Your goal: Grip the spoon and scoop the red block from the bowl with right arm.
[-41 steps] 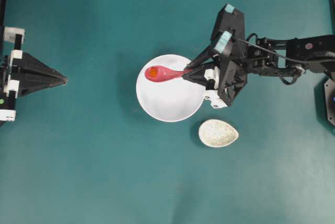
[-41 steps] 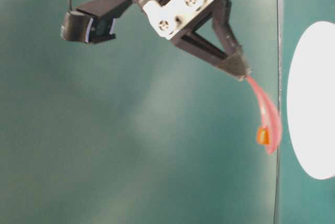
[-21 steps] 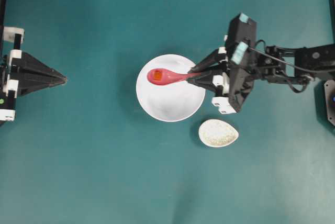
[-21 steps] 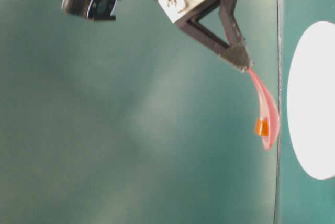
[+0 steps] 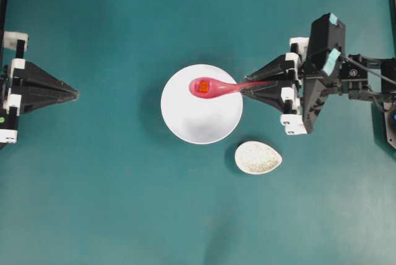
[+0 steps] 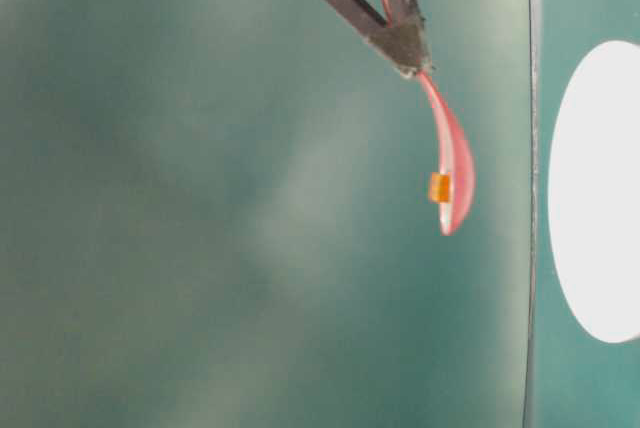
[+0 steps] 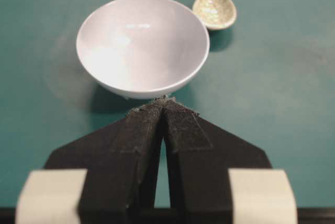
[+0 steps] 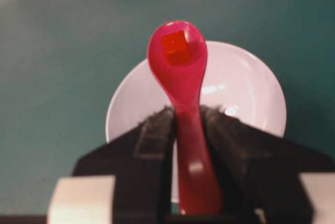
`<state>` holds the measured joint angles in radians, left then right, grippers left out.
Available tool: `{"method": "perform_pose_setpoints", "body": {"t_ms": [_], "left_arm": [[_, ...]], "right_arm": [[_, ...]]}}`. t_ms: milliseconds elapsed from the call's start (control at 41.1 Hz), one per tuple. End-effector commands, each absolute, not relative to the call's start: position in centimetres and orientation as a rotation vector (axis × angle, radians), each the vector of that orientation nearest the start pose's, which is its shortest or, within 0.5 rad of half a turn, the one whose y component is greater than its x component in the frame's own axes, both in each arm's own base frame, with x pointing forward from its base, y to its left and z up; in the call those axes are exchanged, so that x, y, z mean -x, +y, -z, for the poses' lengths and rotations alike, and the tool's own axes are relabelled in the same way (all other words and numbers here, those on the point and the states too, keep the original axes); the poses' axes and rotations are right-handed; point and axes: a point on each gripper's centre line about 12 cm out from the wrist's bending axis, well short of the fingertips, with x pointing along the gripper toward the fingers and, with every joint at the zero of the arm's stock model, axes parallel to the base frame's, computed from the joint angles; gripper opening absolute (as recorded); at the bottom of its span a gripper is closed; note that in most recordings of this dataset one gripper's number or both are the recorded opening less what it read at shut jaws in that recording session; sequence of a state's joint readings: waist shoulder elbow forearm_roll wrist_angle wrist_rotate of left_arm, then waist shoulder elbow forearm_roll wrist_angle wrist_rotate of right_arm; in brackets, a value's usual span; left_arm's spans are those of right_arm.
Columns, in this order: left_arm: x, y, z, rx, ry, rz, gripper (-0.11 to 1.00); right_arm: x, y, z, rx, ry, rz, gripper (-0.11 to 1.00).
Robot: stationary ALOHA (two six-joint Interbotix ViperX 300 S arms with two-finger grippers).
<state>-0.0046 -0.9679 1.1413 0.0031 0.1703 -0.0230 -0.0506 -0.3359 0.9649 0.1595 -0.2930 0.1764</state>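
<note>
The right tool (image 8: 186, 124) was clamped on the spoon (image 5: 218, 86) handle, holding the red block (image 5: 202, 86) in the scoop above the white bowl (image 5: 204, 122), so it needed to stay level and move slowly, while the left tool (image 7: 164, 103) sat pressed together.

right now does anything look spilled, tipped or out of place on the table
Nothing stands out. The tiny orange-red cube sits in the scoop of the glossy pink-red spoon, which the right end effector holds by the handle over the round white bowl. The small speckled egg-shaped dish sits upright beside the bowl.
</note>
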Motion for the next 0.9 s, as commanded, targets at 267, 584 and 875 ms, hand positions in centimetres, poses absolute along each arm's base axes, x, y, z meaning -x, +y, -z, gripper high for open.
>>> {"method": "perform_pose_setpoints", "body": {"t_ms": [267,584,875], "left_arm": [[-19.7,-0.1,-26.3,0.017,0.330,0.002,0.00],[-19.5,-0.1,-25.7,0.017,0.374,0.002,0.00],[-19.5,-0.1,-25.8,0.017,0.371,0.002,0.00]], "right_arm": [[-32.8,-2.0,-25.4,-0.330,0.278,0.126,0.25],[-33.7,-1.9,-28.0,-0.348,0.249,0.117,0.25],[-33.5,-2.0,-28.3,-0.383,0.227,0.125,0.22]]}}
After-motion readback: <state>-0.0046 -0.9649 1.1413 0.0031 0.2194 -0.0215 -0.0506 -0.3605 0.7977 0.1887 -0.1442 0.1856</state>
